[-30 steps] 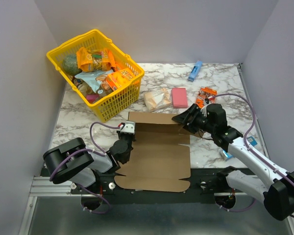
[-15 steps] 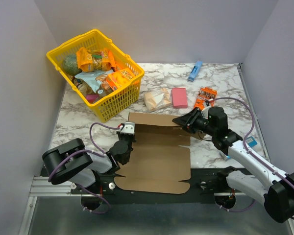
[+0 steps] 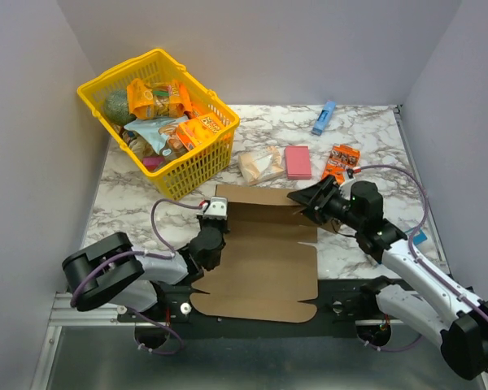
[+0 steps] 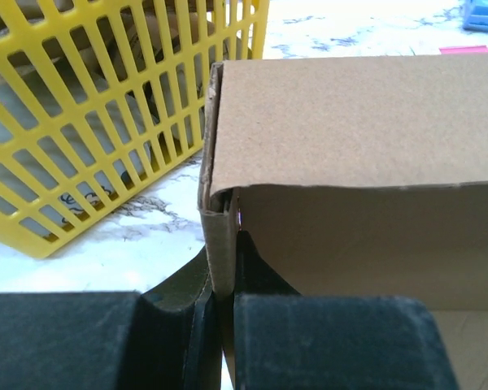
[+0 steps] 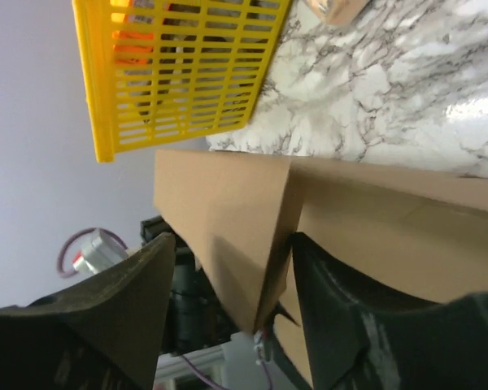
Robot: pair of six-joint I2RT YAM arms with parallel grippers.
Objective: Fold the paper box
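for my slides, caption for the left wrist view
Left gripper pinching an upright flap of the paper box, yellow basket behind on the marble table

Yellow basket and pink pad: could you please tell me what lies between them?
A pale crumpled packet lies between them, clear in the top view.

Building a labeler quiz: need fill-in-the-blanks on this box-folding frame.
1. The left gripper is ___ on the paper box's upright side wall.
2. The right gripper straddles a raised flap with its jaws ___.
3. The shopping basket beside the box is ___ in colour.
Missing words: shut; open; yellow.
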